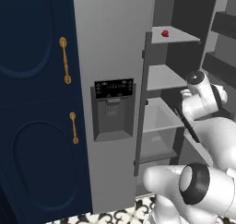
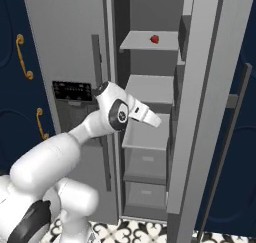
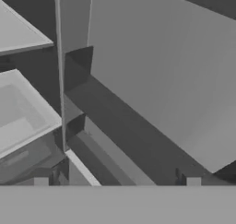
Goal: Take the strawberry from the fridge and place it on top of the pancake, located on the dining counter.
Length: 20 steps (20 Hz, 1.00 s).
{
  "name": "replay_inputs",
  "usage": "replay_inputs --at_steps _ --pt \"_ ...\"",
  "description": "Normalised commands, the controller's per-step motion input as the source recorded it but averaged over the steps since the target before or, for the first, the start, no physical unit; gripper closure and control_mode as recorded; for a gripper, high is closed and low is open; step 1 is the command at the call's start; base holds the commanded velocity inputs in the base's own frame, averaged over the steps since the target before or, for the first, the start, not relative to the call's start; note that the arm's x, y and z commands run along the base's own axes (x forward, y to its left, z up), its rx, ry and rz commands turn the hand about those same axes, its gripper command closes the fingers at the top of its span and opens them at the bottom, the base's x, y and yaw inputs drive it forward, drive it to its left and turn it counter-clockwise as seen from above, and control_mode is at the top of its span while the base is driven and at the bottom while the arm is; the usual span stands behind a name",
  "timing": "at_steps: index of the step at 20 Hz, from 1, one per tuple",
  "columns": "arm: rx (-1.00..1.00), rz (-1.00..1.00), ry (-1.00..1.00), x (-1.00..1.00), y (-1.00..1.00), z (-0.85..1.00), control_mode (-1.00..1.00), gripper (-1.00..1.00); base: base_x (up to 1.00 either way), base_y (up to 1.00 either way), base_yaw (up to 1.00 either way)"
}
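The strawberry (image 1: 165, 33) sits on the fridge's (image 1: 110, 57) top shelf (image 2: 150, 41), well above my open hand (image 3: 117, 184). Rising, I could clip a shelf edge.

The hand view looks into the fridge (image 3: 161, 71), and the broad grey inside of its open door slopes across the right. Left of this door are light grey shelves (image 3: 20, 110), one above another. Two fingertips (image 3: 40, 181) rise below them, set wide apart.
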Motion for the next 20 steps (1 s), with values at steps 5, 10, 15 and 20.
replay_inputs --at_steps 5,10,15,20 --pt "0.0 0.01 0.0 -0.63 1.0 0.37 -1.0 -1.0 0.0 0.0 0.0" --pt "0.0 0.16 -0.04 -0.56 1.0 0.08 -1.0 -1.0 0.0 0.0 0.0" --pt "0.03 0.28 0.01 -0.63 0.99 0.09 -1.0 -1.0 0.0 0.0 0.0" --pt "0.11 0.14 0.18 -0.79 0.67 0.55 -1.0 -1.0 0.0 0.0 0.0"
